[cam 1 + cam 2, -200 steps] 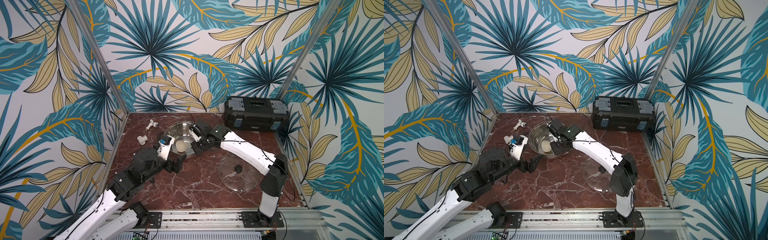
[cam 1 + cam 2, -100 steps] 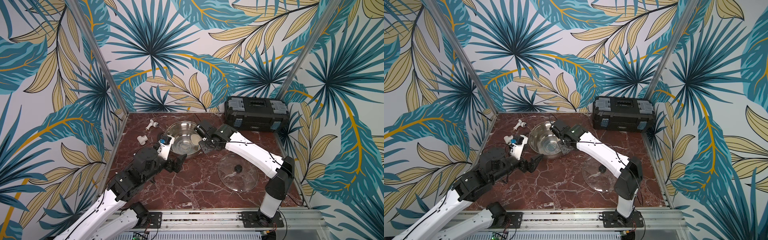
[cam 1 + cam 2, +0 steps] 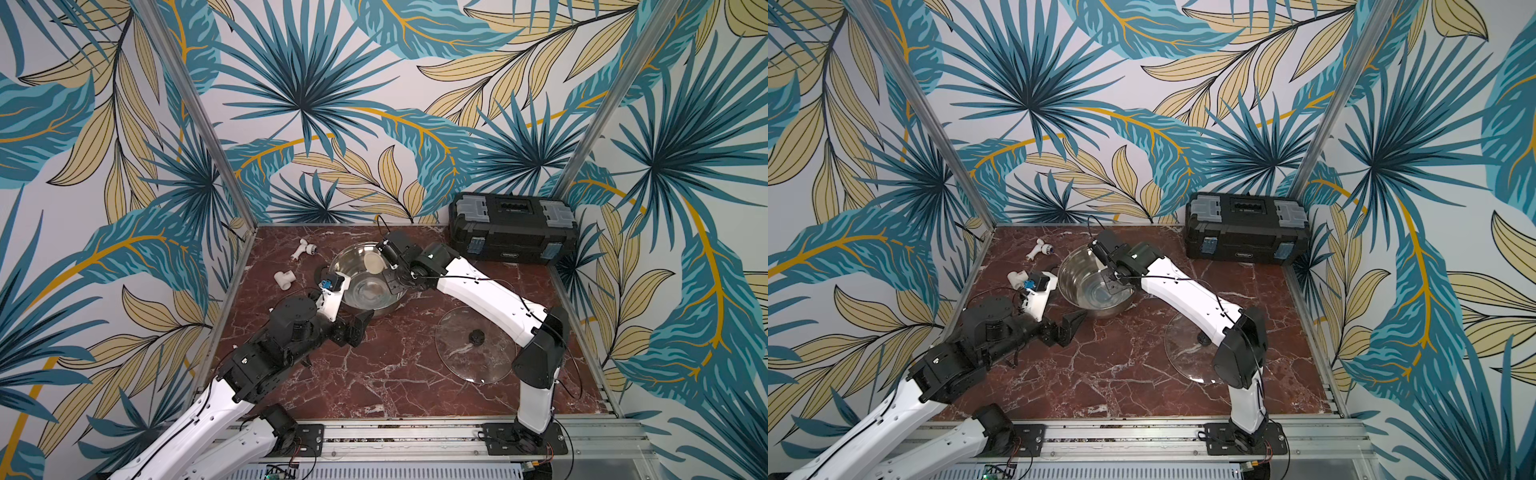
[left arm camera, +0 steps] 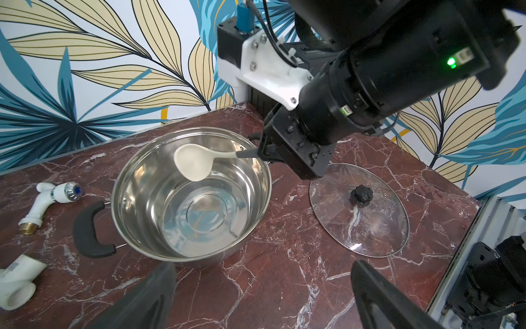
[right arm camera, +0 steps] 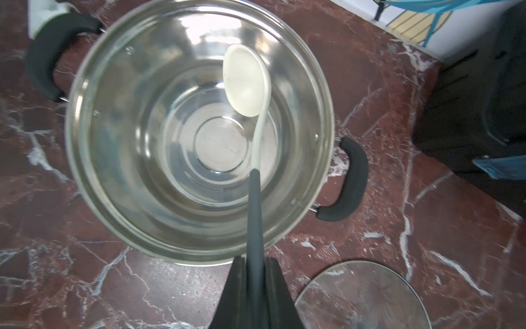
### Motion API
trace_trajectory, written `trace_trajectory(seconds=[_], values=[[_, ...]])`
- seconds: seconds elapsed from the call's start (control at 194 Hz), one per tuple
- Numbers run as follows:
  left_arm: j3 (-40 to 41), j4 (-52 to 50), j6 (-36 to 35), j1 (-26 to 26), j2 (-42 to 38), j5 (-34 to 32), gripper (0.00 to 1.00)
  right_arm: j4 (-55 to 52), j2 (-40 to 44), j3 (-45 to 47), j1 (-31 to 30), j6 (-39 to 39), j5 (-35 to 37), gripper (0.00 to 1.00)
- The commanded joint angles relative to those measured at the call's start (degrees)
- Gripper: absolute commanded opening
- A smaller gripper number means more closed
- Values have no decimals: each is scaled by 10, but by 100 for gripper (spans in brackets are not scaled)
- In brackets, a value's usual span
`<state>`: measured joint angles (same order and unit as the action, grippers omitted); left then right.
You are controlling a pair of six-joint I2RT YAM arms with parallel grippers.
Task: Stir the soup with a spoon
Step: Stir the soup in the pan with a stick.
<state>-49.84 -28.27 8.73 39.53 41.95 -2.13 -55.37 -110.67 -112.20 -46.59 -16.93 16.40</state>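
Top views, left to right: left gripper (image 3: pixel 355 328) is being held open and empty at 6 o'clock of the pot (image 3: pixel 351 266). Spoon (image 3: pixel 374 262) is being clamped by its grey handle in the right gripper (image 5: pixel 254 259) at 2 o'clock. Its long axis is being pointed toward 9 o'clock, with the bowl being held near the pot's 12 o'clock wall, apparently clear of the floor. Stirring is being judged a right-arm job.

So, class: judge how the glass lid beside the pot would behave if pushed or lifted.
The glass lid lies flat, knob up, so it would probably slide, not roll. It looks like glass: likely fragile and slippery on its face. The small knob seems the only sure hold.
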Motion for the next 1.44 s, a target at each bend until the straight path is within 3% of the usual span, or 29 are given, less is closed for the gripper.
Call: trace_trajectory(seconds=[0.0,0.175,0.403,0.738,1.12,1.435], values=[[22,26,-23,-3,-17,-1,100,26,-16,-20,-2,-3,-72,0],[29,43,-41,-2,-28,-3,100,21,-16,-13,-4,-6,-128,0],[28,54,-55,-2,-34,-13,100,36,39,64,-7,-15,-145,0],[27,69,-76,-3,-33,-14,100,1,119,149,-7,-12,-61,0],[27,80,-79,-2,-34,-18,100,-53,77,85,-6,-13,81,0],[38,93,-76,-2,-46,-18,100,-20,10,8,-6,-12,58,0]])
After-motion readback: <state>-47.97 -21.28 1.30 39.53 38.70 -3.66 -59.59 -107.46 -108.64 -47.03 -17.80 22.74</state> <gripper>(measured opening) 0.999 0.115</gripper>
